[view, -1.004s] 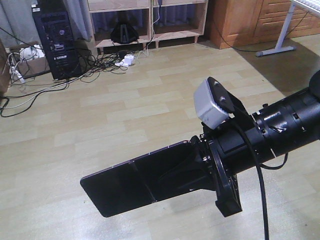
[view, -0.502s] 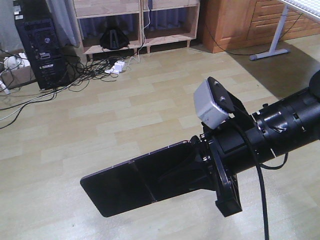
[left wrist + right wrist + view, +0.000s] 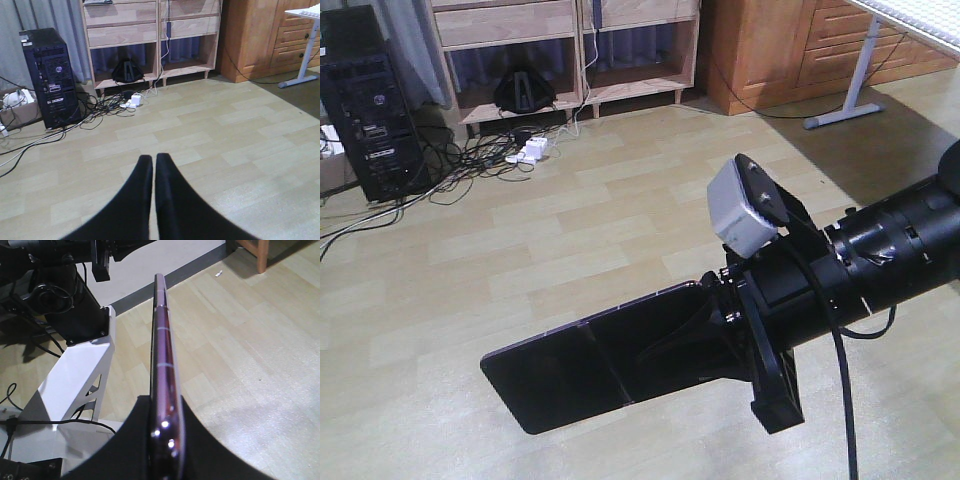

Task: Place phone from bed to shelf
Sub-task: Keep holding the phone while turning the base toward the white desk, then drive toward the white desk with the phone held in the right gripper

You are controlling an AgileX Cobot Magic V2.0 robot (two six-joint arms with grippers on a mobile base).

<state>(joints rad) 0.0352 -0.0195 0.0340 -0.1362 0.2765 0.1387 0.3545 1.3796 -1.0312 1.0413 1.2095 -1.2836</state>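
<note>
The phone [image 3: 585, 368], a flat glossy black slab with a fold crease, is held level over the wood floor, and my right gripper [image 3: 700, 335] is shut on its near end. In the right wrist view the phone [image 3: 162, 347] shows edge-on with a pinkish metal rim, clamped between the two black fingers of the right gripper [image 3: 164, 405]. My left gripper [image 3: 153, 158] is shut with nothing in it. The pale wooden shelf [image 3: 510, 25] stands against the far wall; the left wrist view also shows the shelf [image 3: 122, 34] ahead. The bed is out of view.
A black computer tower [image 3: 370, 110] and tangled cables [image 3: 470, 160] lie left of the shelf. A black object [image 3: 523, 92] sits in the shelf's low cubby. An orange-brown cabinet [image 3: 760, 50] and a white desk leg [image 3: 850, 90] stand to the right. The white robot base [image 3: 75, 385] shows beside the phone.
The shelf, tower and cabinet have slid left and slightly down in the front view, so the base has moved. The right gripper and phone hold the same pose.
</note>
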